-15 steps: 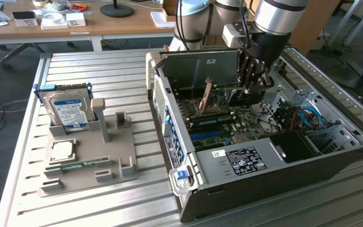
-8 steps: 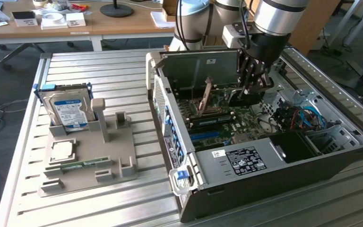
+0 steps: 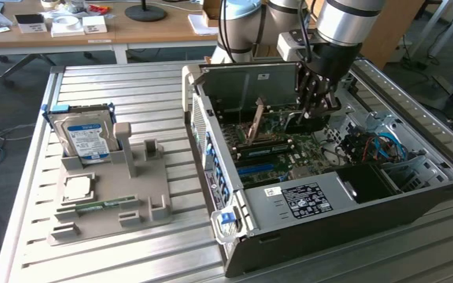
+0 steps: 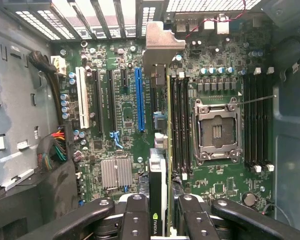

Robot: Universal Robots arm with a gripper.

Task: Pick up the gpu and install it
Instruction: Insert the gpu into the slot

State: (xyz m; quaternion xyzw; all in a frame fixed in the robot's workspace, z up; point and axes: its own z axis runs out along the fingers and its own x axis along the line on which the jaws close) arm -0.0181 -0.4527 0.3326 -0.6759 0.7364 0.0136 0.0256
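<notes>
Pincer (image 4: 159, 212), partly closed, grips the gpu (image 4: 158, 172) edge-on over the motherboard (image 4: 115, 145) inside the open computer case (image 3: 313, 230), beside the blue slot (image 4: 139, 100); a clean fit likely needs it kept upright, lined over its slot, pressed evenly

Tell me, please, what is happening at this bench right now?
The robot arm's gripper is inside the open computer case, shut on the gpu. It holds the card edge-on over the motherboard, near the long blue slot. The card does not look seated yet. On the exterior view's left, a hard drive stands in the grey parts holder.
</notes>
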